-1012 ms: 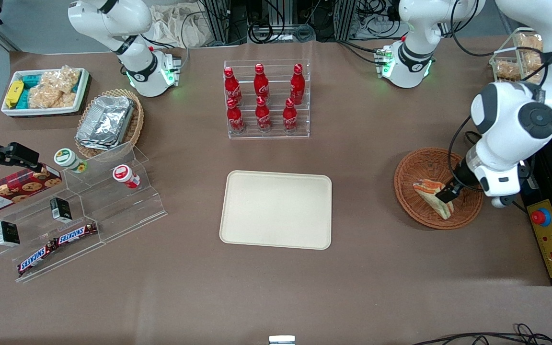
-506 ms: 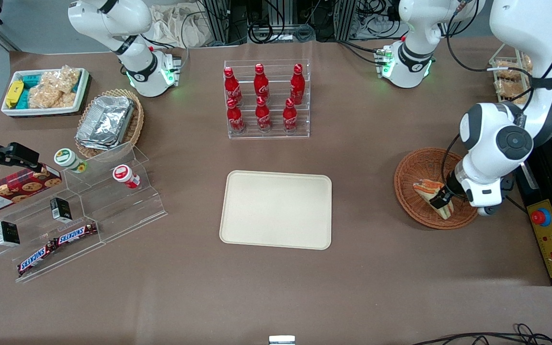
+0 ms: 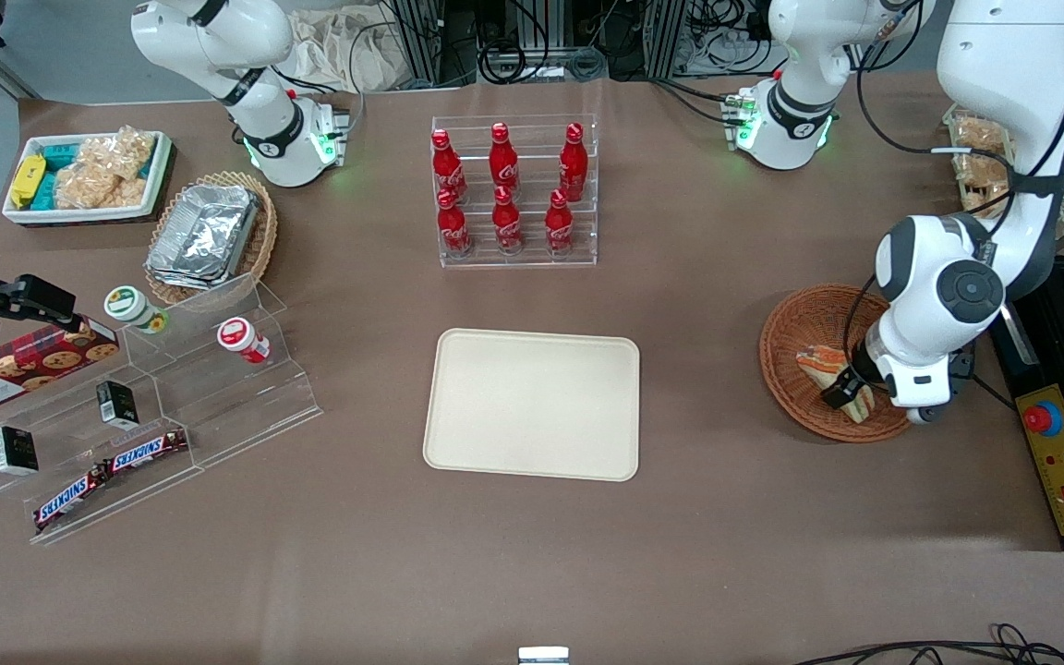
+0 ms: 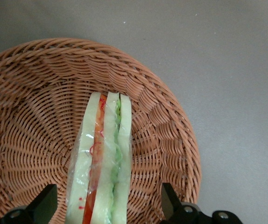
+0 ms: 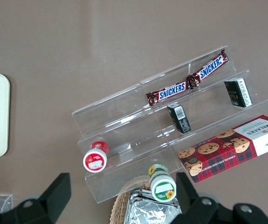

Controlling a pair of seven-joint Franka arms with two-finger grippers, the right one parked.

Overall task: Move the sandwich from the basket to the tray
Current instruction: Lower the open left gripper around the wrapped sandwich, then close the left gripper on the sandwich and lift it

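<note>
Looks light and soft: sandwich, a wedge of pale bread layers with an orange-red and a green filling stripe, seemingly wrapped in clear film, so probably a little slick and easy to crush or shear apart along the layers. Best taken across the two outer bread faces, at the thicker middle of the wedge and not at the thin tip, with only a gentle squeeze so that the filling does not slide out. Lies on edge in the basket, layers upright, thin end toward the rim and resting against the woven wall. End effector above the basket, spread wide, one black fingertip on each side of the sandwich with clear gaps to both bread faces, nothing held yet. From the front, end effector right over the sandwich, at the part nearer to the camera, above the basket. Tray bare and well apart from the basket, toward the middle of the surface. Judged ready for closing once lowered, provided the fingertips sit square to the faces; a skewed pinch likely to tip the wedge over.
</note>
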